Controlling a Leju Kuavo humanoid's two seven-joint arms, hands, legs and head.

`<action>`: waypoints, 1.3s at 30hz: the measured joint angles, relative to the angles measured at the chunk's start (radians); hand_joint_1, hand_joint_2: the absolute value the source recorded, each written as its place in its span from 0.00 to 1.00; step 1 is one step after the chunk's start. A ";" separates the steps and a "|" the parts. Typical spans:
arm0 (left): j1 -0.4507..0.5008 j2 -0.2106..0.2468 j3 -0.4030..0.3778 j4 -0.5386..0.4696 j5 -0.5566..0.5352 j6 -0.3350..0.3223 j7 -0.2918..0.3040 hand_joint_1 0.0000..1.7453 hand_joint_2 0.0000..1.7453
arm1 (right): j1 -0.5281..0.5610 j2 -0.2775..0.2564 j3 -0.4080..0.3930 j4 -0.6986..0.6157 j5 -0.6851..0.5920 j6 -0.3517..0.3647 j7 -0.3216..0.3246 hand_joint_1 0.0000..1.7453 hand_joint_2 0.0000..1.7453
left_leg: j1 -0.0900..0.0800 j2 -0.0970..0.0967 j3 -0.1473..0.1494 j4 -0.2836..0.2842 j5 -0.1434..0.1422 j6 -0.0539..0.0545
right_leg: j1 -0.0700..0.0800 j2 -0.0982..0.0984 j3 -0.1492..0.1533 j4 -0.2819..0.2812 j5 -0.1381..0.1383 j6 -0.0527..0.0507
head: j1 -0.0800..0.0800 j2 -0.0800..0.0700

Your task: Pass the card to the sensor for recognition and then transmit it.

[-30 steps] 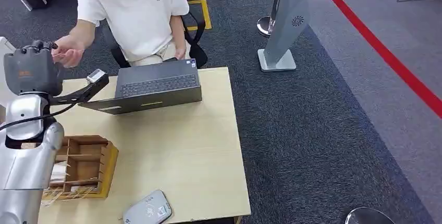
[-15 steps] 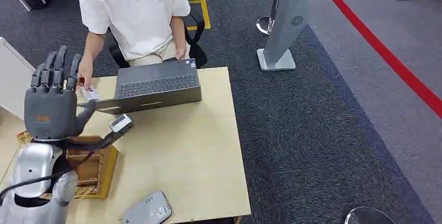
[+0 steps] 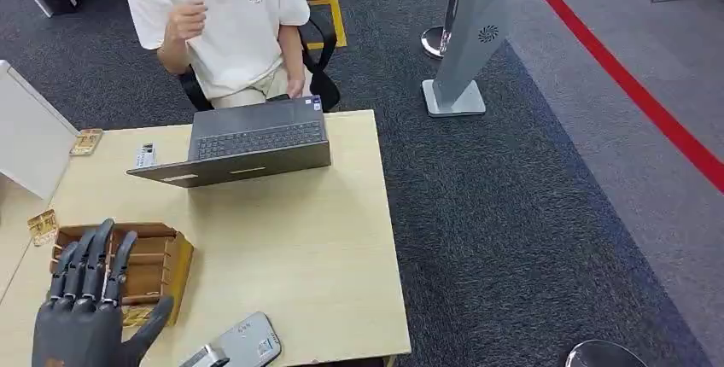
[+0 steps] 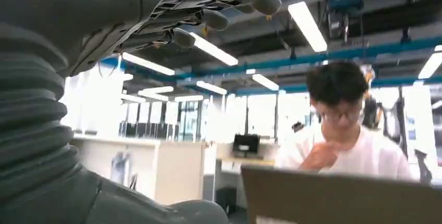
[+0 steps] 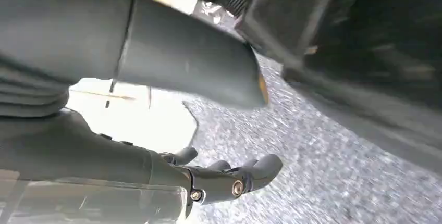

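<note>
A small white card (image 3: 145, 156) lies flat on the wooden table (image 3: 324, 239), just left of the laptop (image 3: 248, 141). The grey card sensor (image 3: 245, 342) sits at the table's front edge. My left hand (image 3: 85, 311) hovers low at the front left, over the wooden box (image 3: 149, 260), with its fingers (image 4: 208, 5) stretched out and nothing in them. Down by the carpet hangs my right hand (image 5: 229, 179); its fingers are loosely apart and hold nothing.
A person in a white shirt (image 3: 213, 17) sits behind the laptop with one hand raised to the chest. A white partition (image 3: 30, 136) stands at the far left. Small brass-coloured pieces (image 3: 85, 141) (image 3: 41, 226) lie on the table's left side. A grey stand (image 3: 470, 34) rises on the carpet.
My left hand has dropped from near the person to the table's front left, now open. The person laid the card beside the laptop and lifted their hand away.
</note>
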 joint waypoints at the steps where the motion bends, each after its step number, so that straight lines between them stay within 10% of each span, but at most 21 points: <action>1: 0.018 0.001 0.000 0.000 0.010 -0.006 0.003 0.00 1.00 | 0.000 0.001 0.006 -0.008 -0.002 -0.001 0.000 0.00 0.00 | 0.000 0.000 0.000 0.000 0.000 0.000 | 0.000 0.000 0.000 0.000 0.000 0.000 | 0.000 0.000; 11: 0.103 -0.042 0.099 0.054 0.035 -0.076 -0.027 0.00 1.00 | -0.011 0.015 0.013 -0.036 0.000 -0.011 -0.002 0.00 0.00 | 0.000 0.000 0.001 0.000 0.000 0.000 | 0.000 0.000 0.002 0.000 0.000 0.000 | 0.001 0.000; 28: -0.060 -0.258 0.539 0.357 -0.138 -0.092 -0.191 0.00 1.00 | -0.043 0.016 0.003 0.004 0.021 -0.043 -0.023 0.00 0.00 | 0.001 -0.001 0.002 0.000 0.000 0.000 | 0.001 -0.001 0.003 0.000 0.000 0.000 | 0.001 0.000; 39: -0.111 -0.288 0.595 0.443 -0.138 -0.062 -0.188 0.00 1.00 | -0.054 0.016 -0.020 0.037 0.050 -0.055 -0.048 0.00 0.00 | 0.001 -0.001 0.002 0.000 0.000 0.000 | 0.001 -0.002 0.003 0.000 0.000 0.000 | 0.001 0.000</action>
